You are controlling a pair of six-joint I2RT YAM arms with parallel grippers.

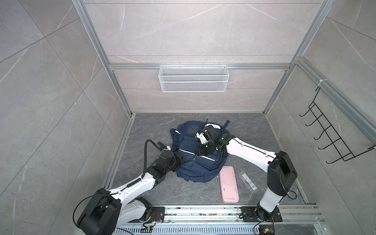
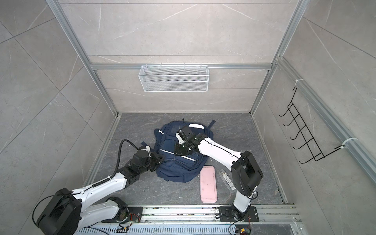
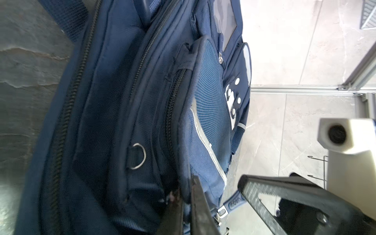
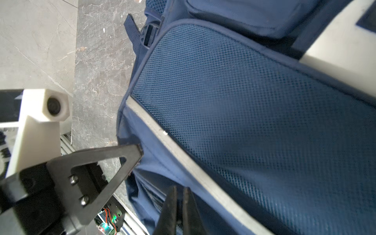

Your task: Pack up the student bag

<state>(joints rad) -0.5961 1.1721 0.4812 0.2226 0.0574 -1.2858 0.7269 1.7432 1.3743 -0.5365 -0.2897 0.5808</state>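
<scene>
Student bag: navy mesh fabric, silver stripe; left tool apparently pinching.

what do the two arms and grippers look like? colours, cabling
Both arms have white links and black joint housings: left arm, right arm. The left carries a black corrugated hose; the right a thin black cable along its link. Left gripper and right gripper: thin black fingers, a black triangular bracket, a white block with a dark round socket.
</scene>
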